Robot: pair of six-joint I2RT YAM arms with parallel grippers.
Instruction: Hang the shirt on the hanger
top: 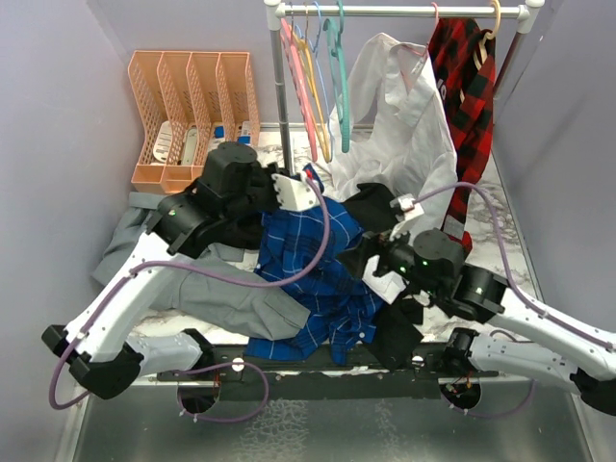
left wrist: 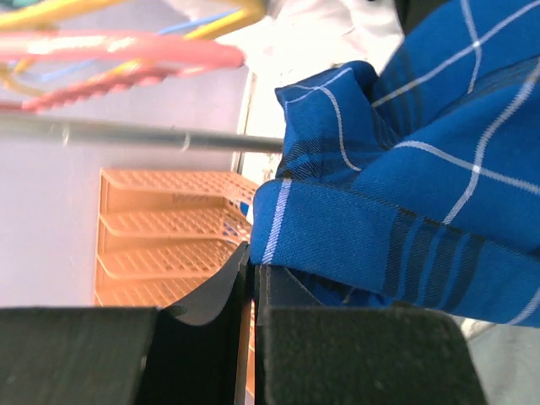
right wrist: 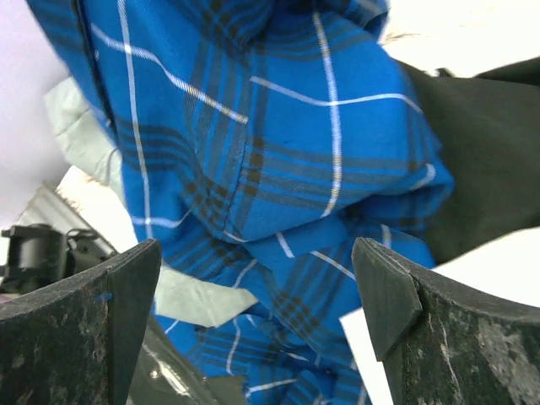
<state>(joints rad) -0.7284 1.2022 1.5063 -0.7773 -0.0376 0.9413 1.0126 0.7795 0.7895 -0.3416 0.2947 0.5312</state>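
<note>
shirt [top: 308,274] heaped mid-frame over grey garment [top: 226,294]; likely soft, light, limp. left gripper [left wrist: 253,272] pressed together, pinching folded shirt edge. right gripper [right wrist: 256,283] spread wide over plaid. best hold probably collar. hanger [top: 340,72] on rail [top: 404,11], top centre.

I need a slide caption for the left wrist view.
Left end effector shut on the blue plaid shirt at its edge; orange rack behind.
</note>
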